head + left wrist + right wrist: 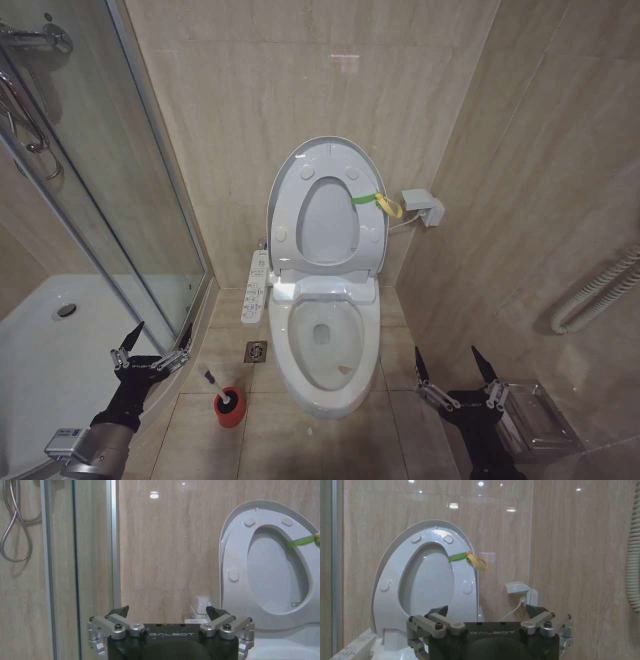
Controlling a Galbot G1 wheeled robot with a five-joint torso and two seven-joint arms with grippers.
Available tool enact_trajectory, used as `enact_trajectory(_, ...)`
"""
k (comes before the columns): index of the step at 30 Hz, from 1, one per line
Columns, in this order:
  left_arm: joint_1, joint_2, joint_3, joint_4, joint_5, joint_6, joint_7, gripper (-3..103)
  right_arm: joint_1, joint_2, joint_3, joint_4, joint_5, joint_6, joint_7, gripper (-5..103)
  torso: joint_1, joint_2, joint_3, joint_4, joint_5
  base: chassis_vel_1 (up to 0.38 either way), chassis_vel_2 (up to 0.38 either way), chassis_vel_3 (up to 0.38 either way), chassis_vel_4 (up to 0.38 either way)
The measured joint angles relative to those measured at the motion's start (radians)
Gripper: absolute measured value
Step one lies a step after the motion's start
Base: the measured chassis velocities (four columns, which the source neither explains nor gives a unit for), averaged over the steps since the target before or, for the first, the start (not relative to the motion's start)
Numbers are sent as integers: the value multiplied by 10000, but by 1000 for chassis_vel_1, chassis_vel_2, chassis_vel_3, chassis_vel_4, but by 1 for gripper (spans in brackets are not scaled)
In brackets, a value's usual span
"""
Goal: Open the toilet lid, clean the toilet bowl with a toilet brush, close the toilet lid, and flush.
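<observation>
The toilet lid [328, 225] stands upright against the wall, and the ring seat [290, 200] with its green-yellow tag [375, 200] is raised in front of it. The toilet bowl [284, 350] lies open below. The toilet brush [213, 384] stands tilted in its red holder [230, 408] on the floor, left of the bowl. My left gripper [160, 332] hangs open and empty to the left of the brush, by the shower edge. Right of the bowl, my right gripper [446, 355] is open and empty. The lid [272, 573] [432, 581] lies beyond the left gripper [167, 610] and the right gripper [486, 609].
A glass shower enclosure [120, 180] with a white tray [50, 350] is at the left. The bidet control panel [255, 285] sticks out on the bowl's left side, with a floor drain [256, 351] below it. A metal box [535, 415] and a ribbed hose [600, 290] line the right wall.
</observation>
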Motion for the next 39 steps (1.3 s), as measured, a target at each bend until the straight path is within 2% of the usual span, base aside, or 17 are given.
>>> enact_trajectory(39, 1, 0, 0, 0, 0, 0, 0, 100, 0, 0, 0, 0, 0, 0, 0, 100, 0, 0, 0, 0, 0, 0, 0, 0, 0)
